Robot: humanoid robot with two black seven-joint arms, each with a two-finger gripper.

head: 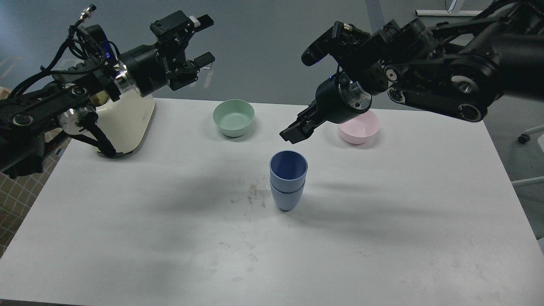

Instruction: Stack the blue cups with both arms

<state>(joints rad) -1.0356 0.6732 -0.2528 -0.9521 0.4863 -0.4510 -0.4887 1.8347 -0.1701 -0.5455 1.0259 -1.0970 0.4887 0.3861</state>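
I see the matte tapered blue cups [288,180] nested upright mid-table (darker inside). My left gripper [205,40] hangs spread and empty; my right gripper [296,130] hovers above them, fingers indistinguishable.

The lower blue cup [287,197] shows only its bottom half; the upper blue cup [288,169] sits inside it. The right gripper [296,129] is dark, its fingers indistinguishable, and its wrist covers part of the pink bowl [361,129]. The left arm [63,102] hides part of a cream object [127,123].
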